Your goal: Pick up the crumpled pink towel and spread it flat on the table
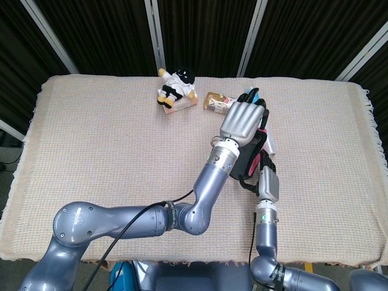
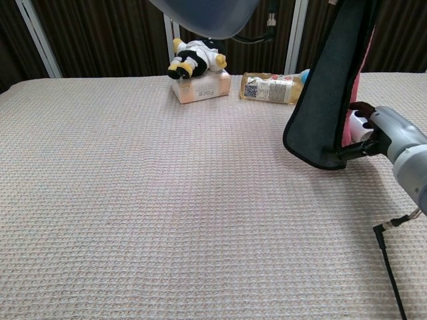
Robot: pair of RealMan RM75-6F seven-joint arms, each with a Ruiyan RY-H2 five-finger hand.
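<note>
Pink on one face and dark grey on the other, the towel [image 2: 330,93] hangs off the table [image 2: 167,200] toward the right side of the scene, suspended from my left hand [image 1: 243,120], whose fingers close over its upper edge; the chest view shows only the hanging cloth, not that hold. My right hand [image 2: 373,133] meets the lower hem from the right, its open fingers at the bottom corner just above the woven table cover. The towel is thus held at one point only, the top, and hangs as a narrow folded panel, not yet opened out. Principal risk: both holds may come to lie on the same folded layers, in which case drawing my hands apart would only stretch a doubled strip and lay it down creased. A second risk lies in the lower pinch, which is yet to be made and may be shallow; tension could pull the hem free, letting the cloth swing back and bunch under my left hand. A third risk lies at the far side of the table, where a snack packet [image 2: 269,88] and a small white bottle [image 1: 269,140] lie just beside the hanging cloth, with a plush toy [image 2: 195,55] on its box [image 2: 200,87] further left; I judge that a sweep toward the far edge could drag these or drape the towel over them, so the open near area is the safer landing place.
</note>
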